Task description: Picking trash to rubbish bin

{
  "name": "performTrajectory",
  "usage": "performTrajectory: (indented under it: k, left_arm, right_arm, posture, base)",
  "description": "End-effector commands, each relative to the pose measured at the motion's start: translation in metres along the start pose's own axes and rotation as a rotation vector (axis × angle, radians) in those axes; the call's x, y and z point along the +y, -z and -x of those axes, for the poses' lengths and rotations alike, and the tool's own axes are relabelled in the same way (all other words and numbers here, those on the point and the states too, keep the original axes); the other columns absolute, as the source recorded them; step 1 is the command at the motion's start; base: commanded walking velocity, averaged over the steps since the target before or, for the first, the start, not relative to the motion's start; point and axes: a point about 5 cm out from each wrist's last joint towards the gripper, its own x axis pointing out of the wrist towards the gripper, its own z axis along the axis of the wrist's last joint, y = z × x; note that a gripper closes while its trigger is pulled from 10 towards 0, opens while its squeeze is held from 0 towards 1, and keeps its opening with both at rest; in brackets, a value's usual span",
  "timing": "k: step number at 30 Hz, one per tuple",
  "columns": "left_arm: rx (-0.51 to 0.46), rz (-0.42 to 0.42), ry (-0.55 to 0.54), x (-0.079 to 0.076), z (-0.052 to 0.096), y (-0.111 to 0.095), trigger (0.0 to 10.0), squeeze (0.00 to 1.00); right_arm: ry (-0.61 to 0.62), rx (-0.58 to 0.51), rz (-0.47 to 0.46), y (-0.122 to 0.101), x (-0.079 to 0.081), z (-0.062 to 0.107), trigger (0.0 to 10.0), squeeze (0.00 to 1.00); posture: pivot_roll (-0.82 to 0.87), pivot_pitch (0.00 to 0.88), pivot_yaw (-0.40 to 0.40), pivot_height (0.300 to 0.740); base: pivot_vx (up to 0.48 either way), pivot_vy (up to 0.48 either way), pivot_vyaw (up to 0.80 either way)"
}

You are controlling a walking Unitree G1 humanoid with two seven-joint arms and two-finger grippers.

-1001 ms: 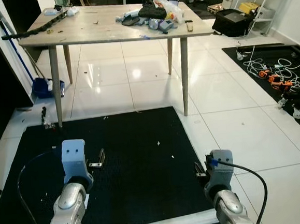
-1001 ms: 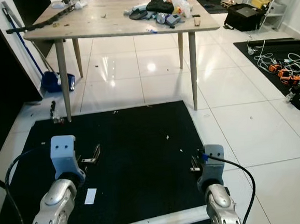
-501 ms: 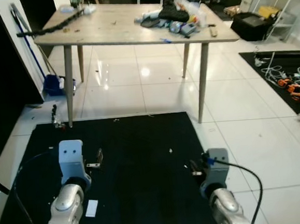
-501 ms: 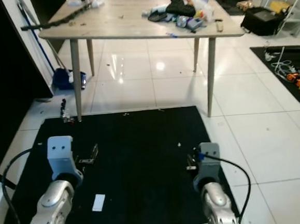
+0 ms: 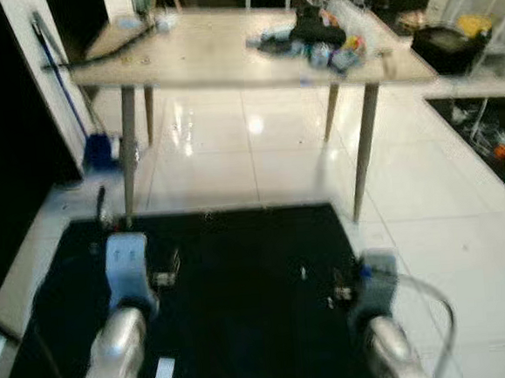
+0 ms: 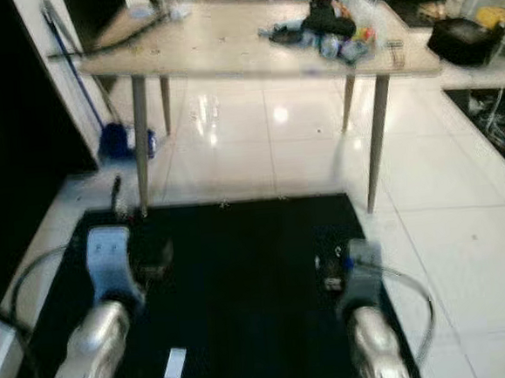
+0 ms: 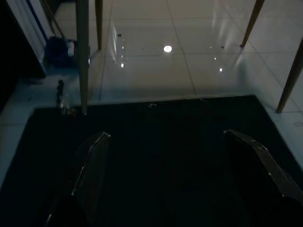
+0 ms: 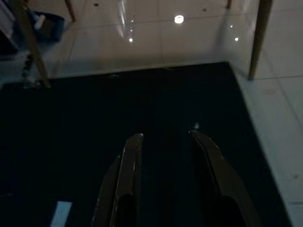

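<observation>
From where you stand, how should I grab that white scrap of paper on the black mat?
The white paper scrap lies flat on the black mat, beside the left arm. Come straight down with the left gripper, whose fingers are open, and pinch across its narrow width, probably by one long edge, since a flat slip offers no raised part to grasp.

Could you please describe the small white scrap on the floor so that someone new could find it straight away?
Start at the wooden table and come down to the black mat spread on the white tiles in front of it. Near the mat's close edge, just inside the left arm, lies a small white rectangular scrap. It is far bigger than the tiny pale specks scattered elsewhere on the mat.
</observation>
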Motion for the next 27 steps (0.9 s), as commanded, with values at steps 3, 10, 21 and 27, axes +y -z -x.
performTrajectory:
  k: [3,10,21,27]
  left_arm:
    - [0.016,-0.004,0.009,-0.0015,0.0018,0.0037,10.0,0.00]
    - [0.020,-0.004,0.012,-0.0024,0.0022,0.0043,10.0,0.00]
    - [0.019,-0.003,0.016,-0.0030,0.0024,0.0040,10.0,0.00]
    - [0.019,-0.003,0.016,-0.0035,0.0027,0.0041,10.0,0.00]
  right_arm:
    - [0.030,0.016,0.006,0.0029,-0.0093,0.0023,10.0,0.00]
    - [0.033,0.017,0.007,0.0027,-0.0103,0.0028,10.0,0.00]
    - [0.036,0.016,0.008,0.0023,-0.0109,0.0034,10.0,0.00]
    - [0.037,0.016,0.010,0.0018,-0.0114,0.0035,10.0,0.00]
  posture:
    - [0.04,0.116,-0.003,0.740]
    - [0.04,0.116,-0.003,0.740]
    - [0.04,0.123,-0.003,0.740]
    - [0.03,0.126,-0.004,0.740]
  base:
    - [0.379,0.000,-0.67]
    - [0.378,0.000,-0.44]
    - [0.375,0.000,0.00]
    - [0.368,0.000,0.00]
